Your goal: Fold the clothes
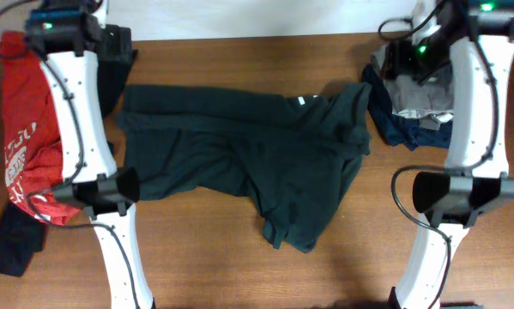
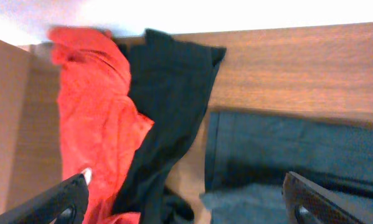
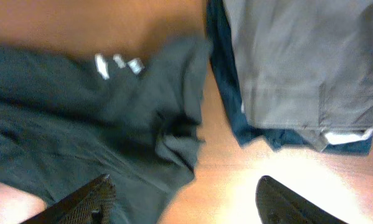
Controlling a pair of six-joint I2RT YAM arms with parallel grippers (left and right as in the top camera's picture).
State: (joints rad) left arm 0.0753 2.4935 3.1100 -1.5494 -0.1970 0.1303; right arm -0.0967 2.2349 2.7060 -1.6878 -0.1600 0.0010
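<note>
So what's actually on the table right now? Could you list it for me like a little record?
big dark T-shirt: spread crumpled mid-table, not yet folded
red garment: heaped at the left edge
black garment: beside the red one, far-left corner
grey garment: lying on a navy garment, far right
left jaws: wide apart, holding nothing
right jaws: wide apart, holding nothing
table: brown wood

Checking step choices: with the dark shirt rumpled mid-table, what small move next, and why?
Probably lower the right gripper onto the bunched right end of the shirt and pinch it: the gripper is open and empty near that bunch, and the shirt needs spreading first.
</note>
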